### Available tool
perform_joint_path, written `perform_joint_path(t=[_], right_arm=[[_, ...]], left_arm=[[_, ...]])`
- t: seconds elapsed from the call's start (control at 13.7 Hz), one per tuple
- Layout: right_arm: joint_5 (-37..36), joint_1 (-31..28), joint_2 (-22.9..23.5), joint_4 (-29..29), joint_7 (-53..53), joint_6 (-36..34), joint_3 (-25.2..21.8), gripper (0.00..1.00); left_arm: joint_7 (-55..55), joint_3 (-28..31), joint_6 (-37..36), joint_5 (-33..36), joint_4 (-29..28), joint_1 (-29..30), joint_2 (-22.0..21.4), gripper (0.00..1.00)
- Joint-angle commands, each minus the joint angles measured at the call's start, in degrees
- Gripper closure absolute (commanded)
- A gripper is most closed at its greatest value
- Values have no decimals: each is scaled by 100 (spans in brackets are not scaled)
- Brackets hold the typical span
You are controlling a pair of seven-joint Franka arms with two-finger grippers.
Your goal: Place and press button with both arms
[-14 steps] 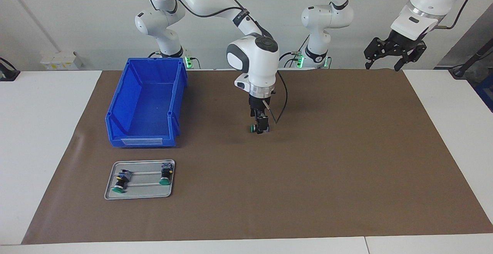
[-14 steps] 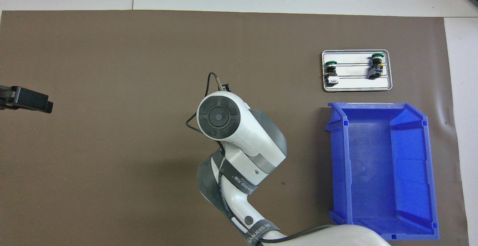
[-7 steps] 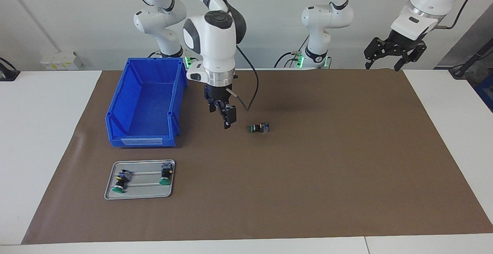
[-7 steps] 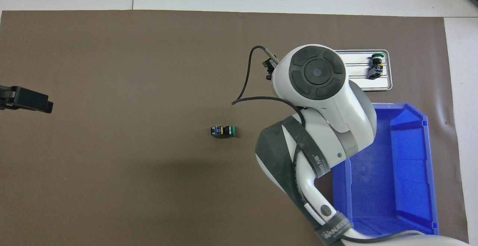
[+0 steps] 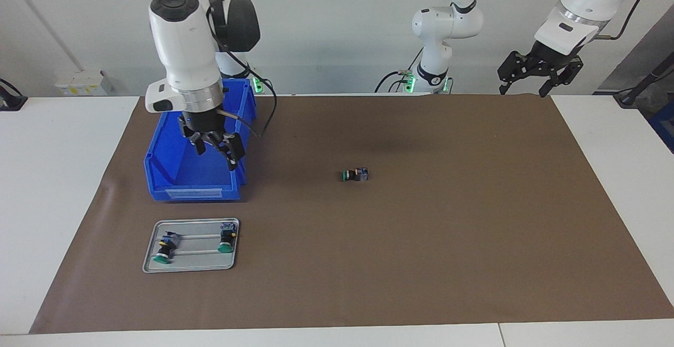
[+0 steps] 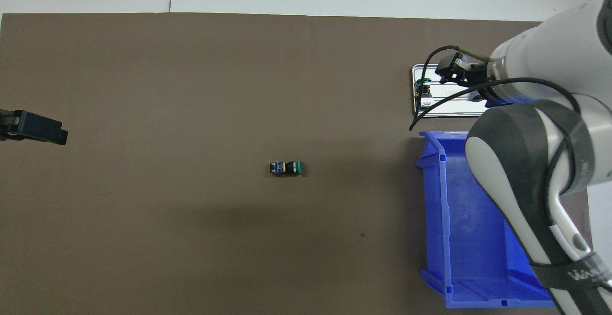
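Right gripper, jaws open and empty, is held above the metal tray, at nine o'clock of the button, which is laid free for pressing.

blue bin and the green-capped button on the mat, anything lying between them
Nothing: between the blue plastic bin and the small green-capped push-button there is only bare brown mat, shown in both views.
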Motion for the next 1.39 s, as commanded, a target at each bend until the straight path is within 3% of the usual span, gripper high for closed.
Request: perform_joint_path(t=[0.0, 0.51, 0.8, 1.1, 1.31], right_arm=[[82, -451, -404, -136, -1264, -369, 68, 0], [609, -1559, -694, 541, -3288, -1706, 32, 0], [504, -1508, -1020, 156, -3081, -1716, 33, 0], [539, -1499, -1038, 128, -2587, -1741, 85, 0], [539, -1481, -1047, 119, -2657, -1733, 94, 0]], left_arm=[[56, 69, -36, -43, -137, -44, -131, 0], [56, 69, -36, -43, -137, -44, -131, 0], [39, 52, -168, -43, -251, -79, -219, 0], [213, -71, -54, -43, -313, -201, -228, 1], [1109, -98, 270, -43, -436, -500, -254, 3]])
